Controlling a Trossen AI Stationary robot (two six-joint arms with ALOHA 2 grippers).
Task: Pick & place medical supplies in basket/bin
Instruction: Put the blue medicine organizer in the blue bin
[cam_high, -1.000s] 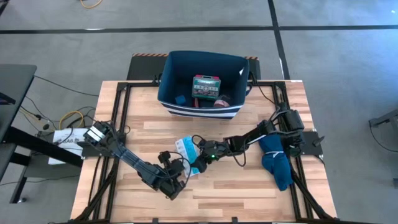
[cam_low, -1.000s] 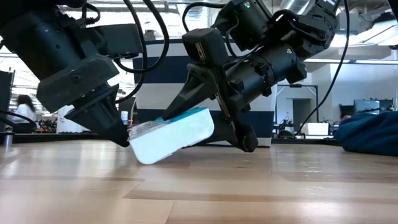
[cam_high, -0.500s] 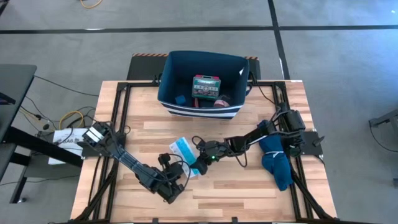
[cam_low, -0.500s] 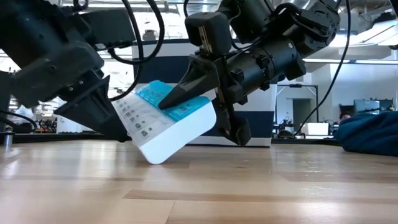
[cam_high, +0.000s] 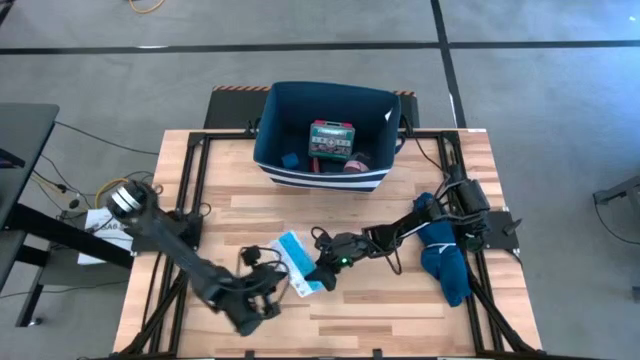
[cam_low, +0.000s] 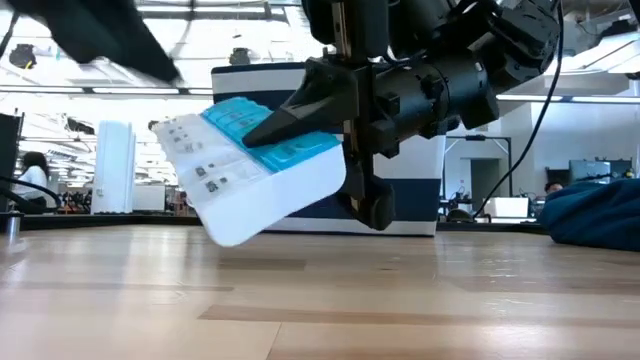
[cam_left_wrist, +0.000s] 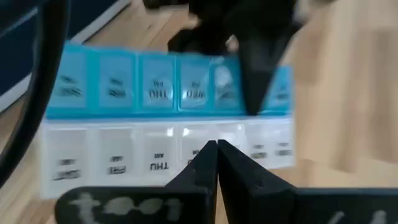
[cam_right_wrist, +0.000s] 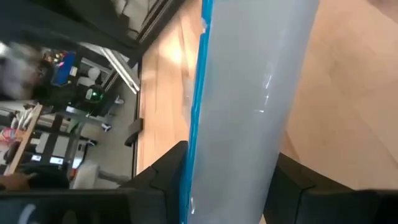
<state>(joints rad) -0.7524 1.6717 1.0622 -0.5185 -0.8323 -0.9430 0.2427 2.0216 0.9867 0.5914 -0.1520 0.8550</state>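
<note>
High view: the right tool clasps the pill organiser clear of the table; the bin lies toward 12 o'clock. Left tool, pinched closed on nothing, sits at 7 o'clock.

The pill organiser carries day labels on its lids. In the left wrist view the light-blue row reads "THU" and "WED", each with smaller print beneath; the white row reads "THU" above "AM". The neighbouring lids also bear labels, but these are too blurred to read.
</note>
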